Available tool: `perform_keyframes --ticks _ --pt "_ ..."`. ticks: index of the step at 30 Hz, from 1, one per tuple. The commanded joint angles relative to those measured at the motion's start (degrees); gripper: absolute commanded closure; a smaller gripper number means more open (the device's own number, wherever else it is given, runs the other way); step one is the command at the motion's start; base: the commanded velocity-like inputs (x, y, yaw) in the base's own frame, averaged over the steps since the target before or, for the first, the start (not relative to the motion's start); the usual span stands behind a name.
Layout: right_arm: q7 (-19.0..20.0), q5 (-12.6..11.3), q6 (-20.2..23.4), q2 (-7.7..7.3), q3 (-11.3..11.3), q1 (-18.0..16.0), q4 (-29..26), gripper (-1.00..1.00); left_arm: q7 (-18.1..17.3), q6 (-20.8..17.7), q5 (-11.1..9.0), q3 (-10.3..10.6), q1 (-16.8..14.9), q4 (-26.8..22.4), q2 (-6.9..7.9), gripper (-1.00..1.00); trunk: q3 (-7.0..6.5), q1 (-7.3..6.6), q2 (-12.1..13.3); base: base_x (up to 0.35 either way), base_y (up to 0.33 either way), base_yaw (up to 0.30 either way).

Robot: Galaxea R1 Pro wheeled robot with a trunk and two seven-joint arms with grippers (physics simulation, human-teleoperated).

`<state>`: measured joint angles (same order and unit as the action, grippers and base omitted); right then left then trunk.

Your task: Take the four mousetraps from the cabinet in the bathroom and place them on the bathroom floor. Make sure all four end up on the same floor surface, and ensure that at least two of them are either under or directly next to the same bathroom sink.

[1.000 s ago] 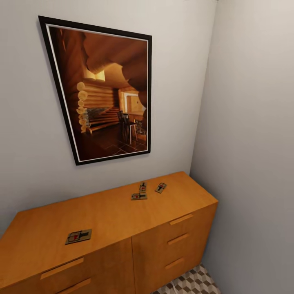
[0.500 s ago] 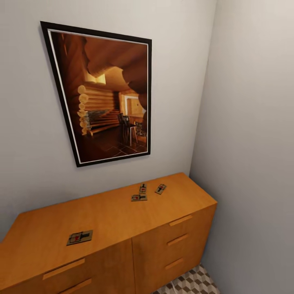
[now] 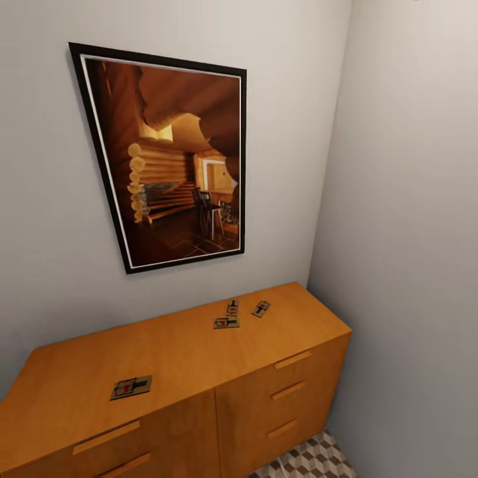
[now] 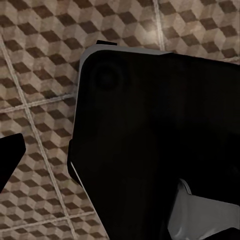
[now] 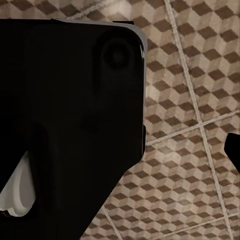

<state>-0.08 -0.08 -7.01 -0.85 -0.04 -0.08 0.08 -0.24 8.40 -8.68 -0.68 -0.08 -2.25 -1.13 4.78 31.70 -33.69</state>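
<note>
In the head view, four mousetraps lie flat on top of the orange-brown cabinet [image 3: 186, 352]. One mousetrap [image 3: 131, 387] sits alone near the front left. The other three form a group toward the back right: mousetrap [image 3: 226, 322], mousetrap [image 3: 232, 307] and mousetrap [image 3: 261, 309]. A patch of cube-patterned bathroom floor [image 3: 312, 461] shows at the cabinet's foot. The sink is out of view. Both wrist views look down on the floor [image 4: 40, 75] [image 5: 200, 60]. At the edge of each is one dark tip that may be a finger, too little to judge the grip.
A large black-framed picture [image 3: 172, 159] hangs on the wall above the cabinet. A grey side wall [image 3: 411, 232] closes the corner right of the cabinet. The robot's own dark body [image 4: 160, 140] [image 5: 65, 125] blocks much of both wrist views.
The whole head view has shifted slightly, so the camera moved. The mousetraps stay where they were on the cabinet.
</note>
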Motion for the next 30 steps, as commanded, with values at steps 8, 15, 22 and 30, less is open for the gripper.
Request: perform_keyframes --ticks 8,15,22,30 --pt "-0.01 -0.01 -0.20 -0.07 0.10 -0.01 0.01 -1.00 -0.03 0.13 -0.37 -0.03 -0.01 0.03 -0.01 -1.00 -1.36 -1.74 3.15 0.000 0.000 0.000" --pt "-0.01 0.01 -0.20 -0.10 0.12 -0.01 0.01 -1.00 -0.03 0.13 -0.37 -0.03 -0.01 -0.03 0.01 -1.00 -2.62 -3.28 5.96 0.000 0.000 0.000" --pt "-0.01 0.00 -0.20 -0.11 0.13 -0.01 0.01 -1.00 -0.03 0.13 -0.37 -0.03 -0.01 0.01 0.04 -1.00 -3.88 -4.82 8.77 0.000 0.000 0.000" --pt "-0.01 -0.01 -0.20 -0.11 0.13 -0.01 0.01 -1.00 -0.03 0.13 -0.37 -0.03 -0.01 0.00 0.05 -1.00 -4.78 -5.92 10.77 0.000 0.000 0.000"
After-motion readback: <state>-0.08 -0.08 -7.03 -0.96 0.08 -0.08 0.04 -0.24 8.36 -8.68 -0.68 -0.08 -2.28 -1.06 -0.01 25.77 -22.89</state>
